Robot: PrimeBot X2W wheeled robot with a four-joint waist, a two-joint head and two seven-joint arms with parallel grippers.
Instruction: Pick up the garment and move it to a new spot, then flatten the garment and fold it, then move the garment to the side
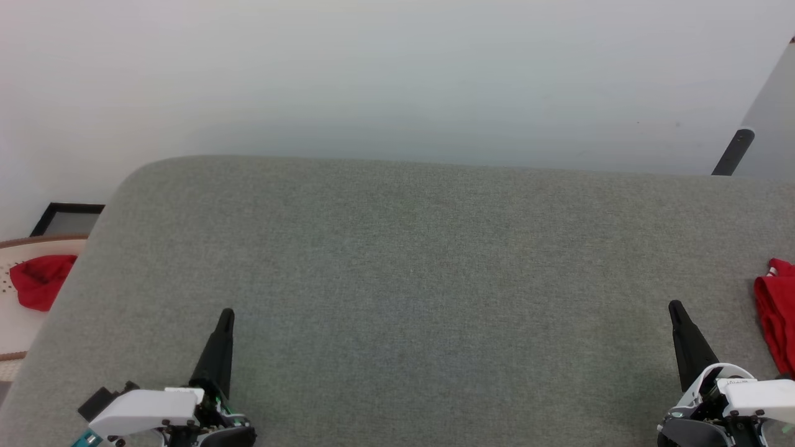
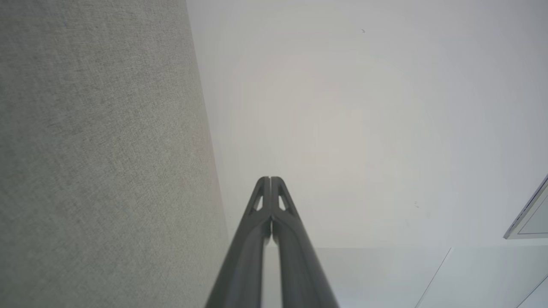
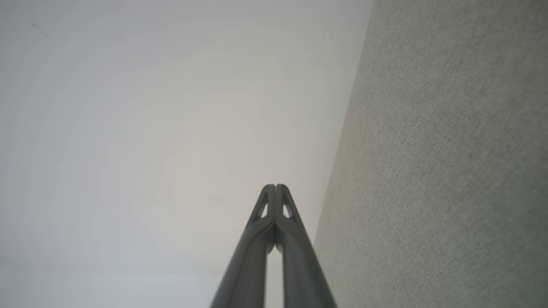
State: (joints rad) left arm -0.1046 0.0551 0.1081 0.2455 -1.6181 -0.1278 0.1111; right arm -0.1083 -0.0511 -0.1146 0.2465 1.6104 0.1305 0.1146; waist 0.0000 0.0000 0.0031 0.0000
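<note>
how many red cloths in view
2: the garment on the grey surface, far right, partly out of frame; a red cloth off its left side on a pale round top. Others may be offscreen.

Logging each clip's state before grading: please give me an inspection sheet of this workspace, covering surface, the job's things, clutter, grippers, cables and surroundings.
Surface: grey fabric top, flat, with a rounded far-left corner.
Job's things: red jersey, folded at the surface's right side and cut off by the picture edge; a bit of white trim shows at its top.
Clutter: small red cloth, off the surface to the left, on what looks like a pale round tray.
Grippers: left gripper and right gripper are both shut, holding nothing, apart from the jersey.
Cables: nothing seen.
Surroundings: pale background; dark frame far left; dark pole far right.
</note>
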